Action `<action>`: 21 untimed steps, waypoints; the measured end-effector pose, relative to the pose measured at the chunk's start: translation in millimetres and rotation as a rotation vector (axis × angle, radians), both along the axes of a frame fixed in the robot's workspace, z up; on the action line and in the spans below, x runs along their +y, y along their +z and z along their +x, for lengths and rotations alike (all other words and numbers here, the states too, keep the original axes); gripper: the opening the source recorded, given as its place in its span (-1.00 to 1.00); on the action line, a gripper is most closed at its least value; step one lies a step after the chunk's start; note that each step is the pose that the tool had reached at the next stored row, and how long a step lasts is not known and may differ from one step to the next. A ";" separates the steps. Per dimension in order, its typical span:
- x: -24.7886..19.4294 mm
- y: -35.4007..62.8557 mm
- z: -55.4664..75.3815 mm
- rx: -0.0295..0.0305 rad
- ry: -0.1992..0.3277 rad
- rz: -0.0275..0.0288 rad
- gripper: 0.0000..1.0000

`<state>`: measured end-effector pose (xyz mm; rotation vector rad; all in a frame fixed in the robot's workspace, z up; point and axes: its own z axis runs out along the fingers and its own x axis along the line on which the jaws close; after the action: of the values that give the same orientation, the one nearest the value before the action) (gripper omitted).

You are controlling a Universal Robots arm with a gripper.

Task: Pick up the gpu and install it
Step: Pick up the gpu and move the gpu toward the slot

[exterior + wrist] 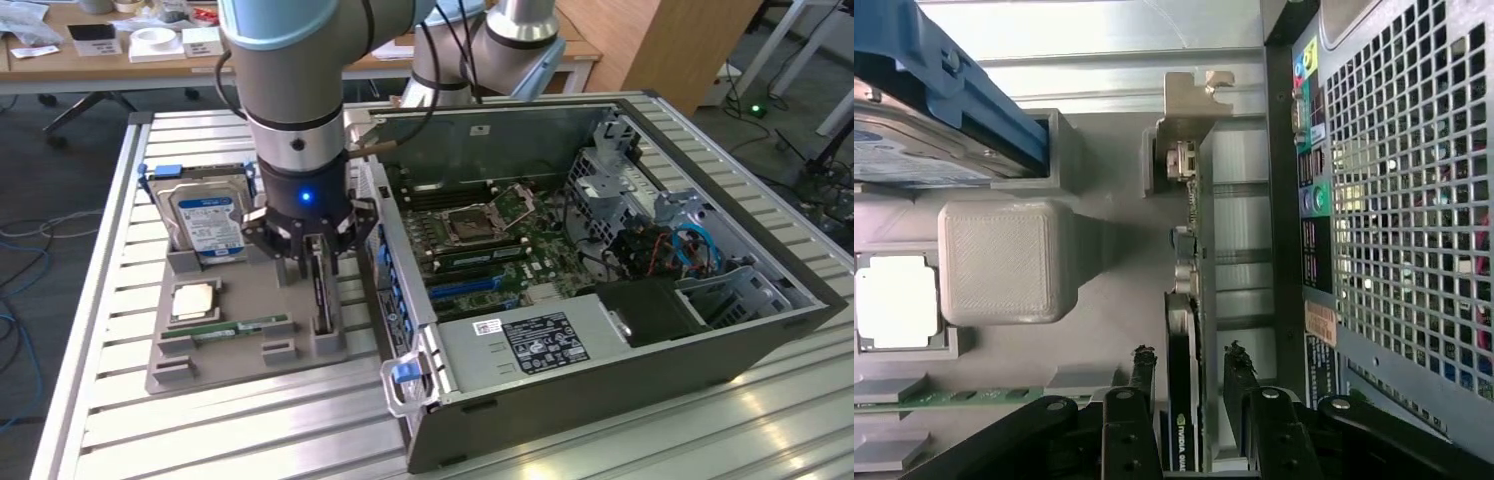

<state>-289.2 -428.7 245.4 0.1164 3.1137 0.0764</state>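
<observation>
The gpu (322,292) is a thin dark card that stands on edge in a slot of the grey holder tray (227,362), beside the open computer case (747,345). In the wrist view the gpu (1190,290) runs away from me to its silvery bracket (1184,110). My gripper (318,258) hangs straight over the card. The gripper (1189,354) is open, with one black fingertip (1144,360) on each side of the card's near end and a small gap left on both sides.
On the same tray are a hard drive with a blue-white label (210,215), a square processor (195,298) and a green memory stick (243,327). The case's perforated rear panel (1399,200) stands close beside the card. The motherboard (497,240) lies exposed inside.
</observation>
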 end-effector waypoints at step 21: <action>3.8 -16.3 -1.1 0.0000 0.000 0.0000 -0.17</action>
<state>-290.3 -424.9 229.1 0.1163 3.1137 0.0763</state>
